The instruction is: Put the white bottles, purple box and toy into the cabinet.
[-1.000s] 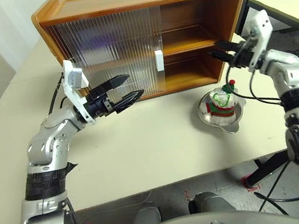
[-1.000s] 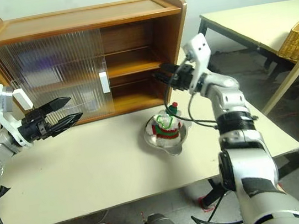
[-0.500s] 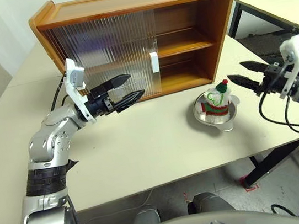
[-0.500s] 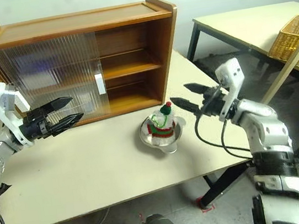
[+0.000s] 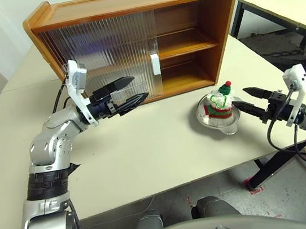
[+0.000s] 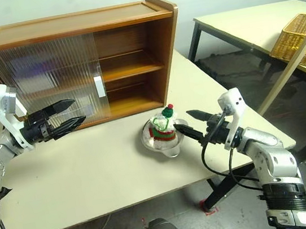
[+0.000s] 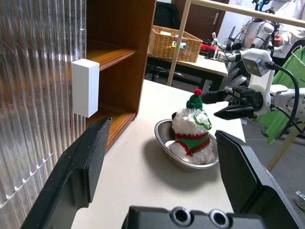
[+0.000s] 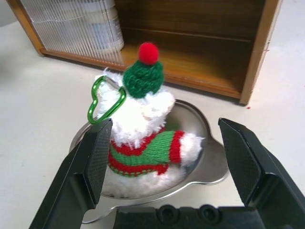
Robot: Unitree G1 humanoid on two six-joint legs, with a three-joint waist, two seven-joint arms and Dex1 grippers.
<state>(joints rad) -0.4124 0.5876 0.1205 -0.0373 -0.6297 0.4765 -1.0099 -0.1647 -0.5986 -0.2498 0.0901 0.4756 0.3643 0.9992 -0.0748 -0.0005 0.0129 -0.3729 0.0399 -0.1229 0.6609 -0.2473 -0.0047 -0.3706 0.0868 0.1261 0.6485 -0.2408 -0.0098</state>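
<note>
Right gripper (image 5: 252, 100) lined up on the toy (image 5: 220, 104) in its metal bowl (image 5: 229, 122).

Head views: the toy stands upright in the bowl before the cabinet (image 5: 132, 3), just off the right fingertips; the left gripper (image 5: 129, 93) hovers well apart, spread. Left wrist view: the toy lies ahead, beyond the spread fingers. Right wrist view: wide-spread jaws flank the toy, arm level; a white bottle (image 8: 101, 24) stands behind the ribbed panel.
</note>
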